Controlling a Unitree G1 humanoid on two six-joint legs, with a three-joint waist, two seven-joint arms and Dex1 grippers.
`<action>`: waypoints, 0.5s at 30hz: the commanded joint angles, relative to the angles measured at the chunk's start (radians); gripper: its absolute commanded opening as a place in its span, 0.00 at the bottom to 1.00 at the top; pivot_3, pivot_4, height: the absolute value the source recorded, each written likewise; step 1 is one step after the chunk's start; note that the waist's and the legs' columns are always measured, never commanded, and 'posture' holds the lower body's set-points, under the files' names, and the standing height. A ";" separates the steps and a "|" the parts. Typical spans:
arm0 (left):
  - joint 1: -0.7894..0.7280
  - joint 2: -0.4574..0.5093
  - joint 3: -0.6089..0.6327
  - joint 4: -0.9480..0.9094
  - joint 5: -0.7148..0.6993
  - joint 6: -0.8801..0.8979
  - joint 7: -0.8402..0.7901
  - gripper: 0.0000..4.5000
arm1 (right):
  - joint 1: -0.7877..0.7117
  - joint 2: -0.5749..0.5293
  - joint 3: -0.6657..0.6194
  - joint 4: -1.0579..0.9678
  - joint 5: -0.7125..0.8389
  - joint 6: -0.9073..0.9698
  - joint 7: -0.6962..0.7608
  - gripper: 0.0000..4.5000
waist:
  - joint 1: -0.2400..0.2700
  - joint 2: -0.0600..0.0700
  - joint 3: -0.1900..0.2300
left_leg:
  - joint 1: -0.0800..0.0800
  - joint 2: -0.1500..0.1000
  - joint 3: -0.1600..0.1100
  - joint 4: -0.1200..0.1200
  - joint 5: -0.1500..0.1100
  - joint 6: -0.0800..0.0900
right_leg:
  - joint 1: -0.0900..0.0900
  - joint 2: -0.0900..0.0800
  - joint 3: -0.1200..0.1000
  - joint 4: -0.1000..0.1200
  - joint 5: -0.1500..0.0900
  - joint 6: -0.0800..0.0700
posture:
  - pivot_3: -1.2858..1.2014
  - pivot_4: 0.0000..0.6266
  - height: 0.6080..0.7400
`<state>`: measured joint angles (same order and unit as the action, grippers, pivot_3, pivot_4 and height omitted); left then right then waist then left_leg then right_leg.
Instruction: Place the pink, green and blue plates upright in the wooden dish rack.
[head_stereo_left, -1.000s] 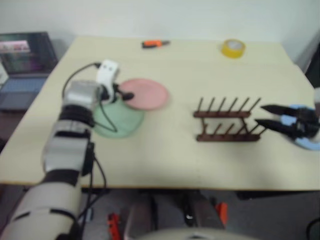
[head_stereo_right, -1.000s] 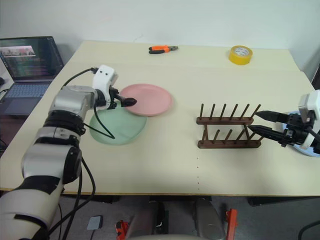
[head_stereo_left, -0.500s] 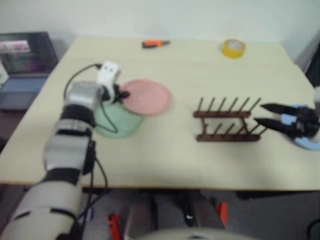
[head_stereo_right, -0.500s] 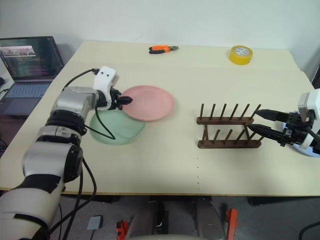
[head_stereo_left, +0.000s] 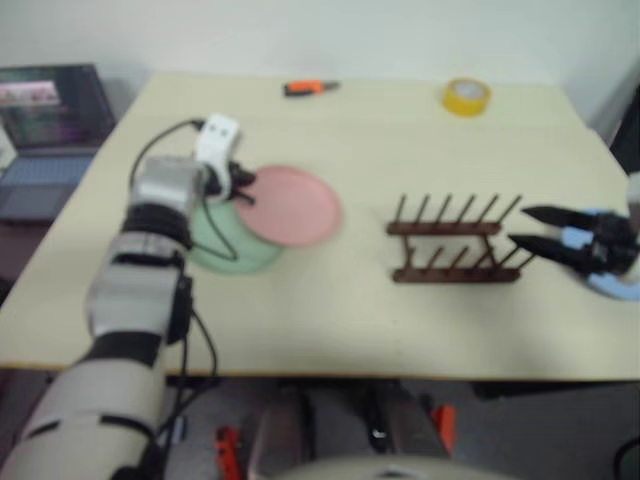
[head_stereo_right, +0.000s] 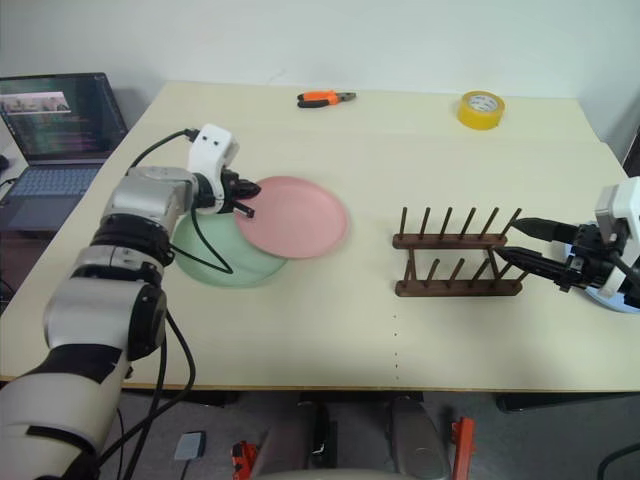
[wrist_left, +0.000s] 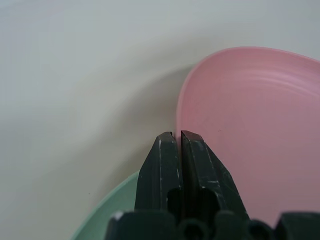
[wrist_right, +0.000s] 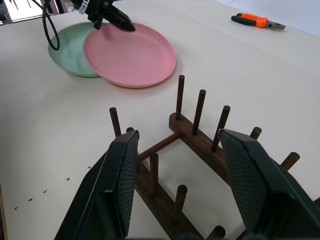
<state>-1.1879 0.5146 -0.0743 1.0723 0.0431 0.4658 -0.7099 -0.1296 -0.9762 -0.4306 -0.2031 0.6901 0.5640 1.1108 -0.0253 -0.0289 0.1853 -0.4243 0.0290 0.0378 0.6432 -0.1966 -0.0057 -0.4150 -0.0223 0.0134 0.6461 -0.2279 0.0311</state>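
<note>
The pink plate (head_stereo_right: 295, 217) lies left of centre on the table, overlapping the green plate (head_stereo_right: 215, 262) beneath it. My left gripper (head_stereo_right: 248, 195) is shut on the pink plate's left rim; in the left wrist view its black fingers (wrist_left: 162, 160) pinch that edge. The wooden dish rack (head_stereo_right: 458, 262) stands empty at the right. Just right of the rack, my right gripper (head_stereo_right: 515, 242) is open and holds nothing, its fingertips pointing at the rack's end. The blue plate (head_stereo_right: 612, 300) lies under that hand, mostly hidden.
Orange pliers (head_stereo_right: 325, 98) and a yellow tape roll (head_stereo_right: 481, 108) lie at the table's far edge. A laptop (head_stereo_right: 60, 125) sits beyond the left edge. Bare tabletop (head_stereo_right: 350, 320) lies between the plates and the rack.
My left gripper has gone from open to shut on the pink plate's rim, and the plate has slid a little toward me over the green one. The right gripper has not moved.
</note>
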 joint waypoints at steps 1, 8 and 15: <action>-0.031 0.025 0.014 -0.007 0.005 -0.013 0.000 0.00 | -0.015 -0.003 -0.019 -0.026 0.016 -0.009 0.003 0.63 | 0.000 0.000 0.000 | 0.000 0.000 0.000 0.000 0.000 0.000 | 0.000 0.000 0.000 0.000 0.000 0.000 | 0.52 0.24 1.00; -0.035 0.052 0.029 -0.030 -0.008 -0.007 -0.013 0.00 | -0.043 0.000 -0.009 -0.046 0.037 -0.001 0.007 0.63 | -0.001 0.000 0.000 | 0.000 0.000 0.000 0.000 0.000 0.000 | 0.000 0.000 0.000 0.000 0.000 0.000 | 0.52 0.24 1.00; -0.039 0.068 0.047 -0.105 -0.028 0.023 -0.046 0.00 | -0.146 0.006 0.008 -0.112 0.119 0.026 -0.007 0.63 | -0.001 0.000 0.000 | 0.000 0.000 0.000 0.000 0.000 0.000 | 0.000 0.000 0.000 0.001 0.000 0.000 | 0.52 0.24 1.00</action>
<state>-1.1893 0.5650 -0.0462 1.0276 0.0331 0.4868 -0.7431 -0.2512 -0.9719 -0.4077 -0.2799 0.7715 0.5843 1.1092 -0.0263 -0.0290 0.1854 -0.4245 0.0294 0.0372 0.6434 -0.1966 -0.0057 -0.4152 -0.0222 0.0130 0.6466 -0.2279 0.0310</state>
